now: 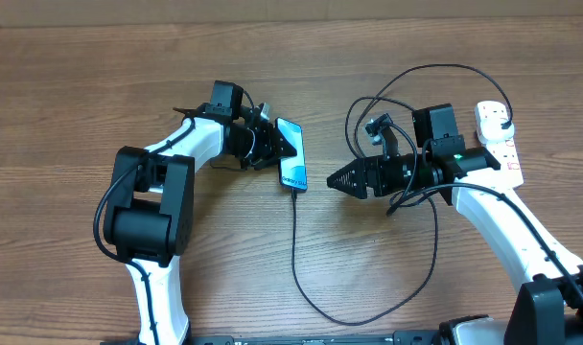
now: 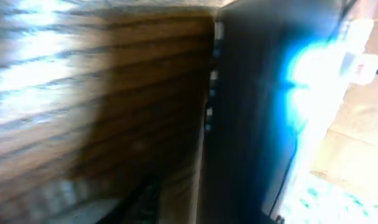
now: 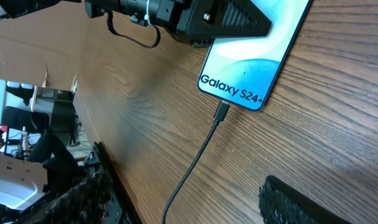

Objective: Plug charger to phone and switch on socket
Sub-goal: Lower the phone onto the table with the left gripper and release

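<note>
The phone [image 1: 291, 156] lies on the wooden table with its blue and white screen lit; the right wrist view shows it as well [image 3: 257, 62]. The charger's black cable [image 1: 294, 249] has its connector tip [image 3: 221, 112] in the phone's near end. From there it loops across the table toward the white socket [image 1: 498, 144] at the far right. My left gripper [image 1: 275, 144] is shut on the phone's far left edge. In the left wrist view the phone [image 2: 251, 124] fills much of the right half, blurred. My right gripper [image 1: 338, 179] is open and empty, just right of the phone.
My right arm covers part of the socket, and cable loops arch over it [image 1: 426, 72]. Both padded fingers of my right gripper [image 3: 301, 199] show at the bottom of the right wrist view. The table's front edge [image 3: 108, 168] runs past on the left.
</note>
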Controlling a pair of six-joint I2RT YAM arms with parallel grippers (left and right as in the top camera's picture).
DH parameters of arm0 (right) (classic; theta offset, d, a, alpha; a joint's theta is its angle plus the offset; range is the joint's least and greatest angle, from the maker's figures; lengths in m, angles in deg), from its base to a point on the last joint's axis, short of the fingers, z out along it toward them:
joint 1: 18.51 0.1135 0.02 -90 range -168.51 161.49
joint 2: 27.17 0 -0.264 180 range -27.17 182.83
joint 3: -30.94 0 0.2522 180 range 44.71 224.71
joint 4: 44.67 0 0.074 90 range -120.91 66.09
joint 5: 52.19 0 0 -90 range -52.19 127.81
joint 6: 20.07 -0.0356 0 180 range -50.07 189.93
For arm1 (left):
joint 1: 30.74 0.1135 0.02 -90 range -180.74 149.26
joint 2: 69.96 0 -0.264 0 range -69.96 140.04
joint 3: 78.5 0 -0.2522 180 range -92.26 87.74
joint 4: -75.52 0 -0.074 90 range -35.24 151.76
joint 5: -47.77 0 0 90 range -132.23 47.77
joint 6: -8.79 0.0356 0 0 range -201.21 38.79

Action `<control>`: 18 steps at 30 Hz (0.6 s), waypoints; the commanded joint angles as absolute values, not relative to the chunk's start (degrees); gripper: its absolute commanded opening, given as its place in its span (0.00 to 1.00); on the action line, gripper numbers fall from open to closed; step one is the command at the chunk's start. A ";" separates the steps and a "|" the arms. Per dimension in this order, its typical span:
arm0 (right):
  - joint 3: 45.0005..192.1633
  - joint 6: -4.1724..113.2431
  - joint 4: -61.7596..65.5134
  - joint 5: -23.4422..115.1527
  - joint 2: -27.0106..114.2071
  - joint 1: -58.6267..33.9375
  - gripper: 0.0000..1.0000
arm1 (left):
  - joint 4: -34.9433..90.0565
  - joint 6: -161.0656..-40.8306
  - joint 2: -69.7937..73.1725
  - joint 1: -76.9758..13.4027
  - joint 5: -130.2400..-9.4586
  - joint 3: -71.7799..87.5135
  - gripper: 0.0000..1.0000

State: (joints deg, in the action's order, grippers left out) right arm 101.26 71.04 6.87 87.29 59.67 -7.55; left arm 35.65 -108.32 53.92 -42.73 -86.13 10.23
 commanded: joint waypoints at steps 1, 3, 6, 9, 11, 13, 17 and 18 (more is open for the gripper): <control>101.68 71.56 7.59 86.10 59.08 -7.39 0.78 | 34.52 -110.01 55.18 -42.66 -79.07 11.39 0.24; 101.68 71.56 7.90 85.47 59.08 -7.39 0.78 | 34.50 -110.01 55.18 -42.66 -79.07 11.39 0.18; 101.68 71.58 8.16 85.34 59.08 -7.39 0.78 | 34.30 -110.03 55.18 -42.66 -79.09 11.39 0.16; 101.68 71.58 8.27 85.34 59.08 -7.39 0.78 | 34.19 -110.05 55.18 -42.66 -79.09 11.39 0.22; 101.68 71.58 8.25 85.36 59.08 -7.39 0.78 | 34.08 -110.18 55.18 -42.66 -79.09 11.39 0.31; 101.68 71.58 8.25 85.34 59.08 -7.39 0.78 | 34.02 -110.18 55.18 -42.66 -79.07 11.39 0.38; 101.68 71.58 8.62 85.34 59.08 -7.39 0.78 | 33.62 -110.18 55.18 -42.49 -79.05 11.39 0.68; 101.68 71.58 8.69 85.34 59.06 -7.39 0.79 | 33.08 -110.18 55.18 -42.11 -79.01 11.39 0.75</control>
